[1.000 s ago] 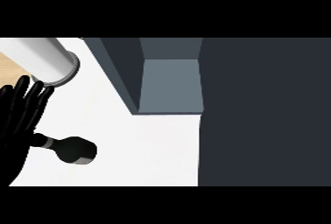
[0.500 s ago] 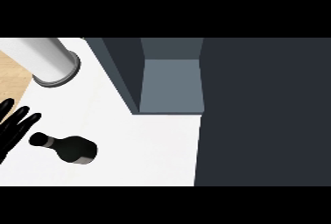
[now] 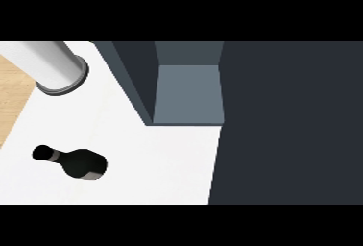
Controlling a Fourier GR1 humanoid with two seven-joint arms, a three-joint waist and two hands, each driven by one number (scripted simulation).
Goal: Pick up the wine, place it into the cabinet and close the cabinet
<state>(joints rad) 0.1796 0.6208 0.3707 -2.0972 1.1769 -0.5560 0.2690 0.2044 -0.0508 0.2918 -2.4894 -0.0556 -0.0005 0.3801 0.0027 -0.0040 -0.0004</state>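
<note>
Black wine bottle (image 3: pixel 77 162) upright on white counter, lower left; open grey cabinet (image 3: pixel 186 93) well apart, upper centre.

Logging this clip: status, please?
Both hands out of view. Wine bottle standing on counter, unheld. Cabinet open; nothing between.

From where I stand, none of the robot's body shows at this moment: neither forearm nor either hand is in view, so nothing can be said of their colour, shape or markings. The only thing that might be taken for a limb is a pale grey cylinder (image 3: pixel 55 65) at the upper left. It is smooth and unmarked, with a darker grey ring around its lower end, and I cannot tell whether it belongs to the robot at all.
</note>
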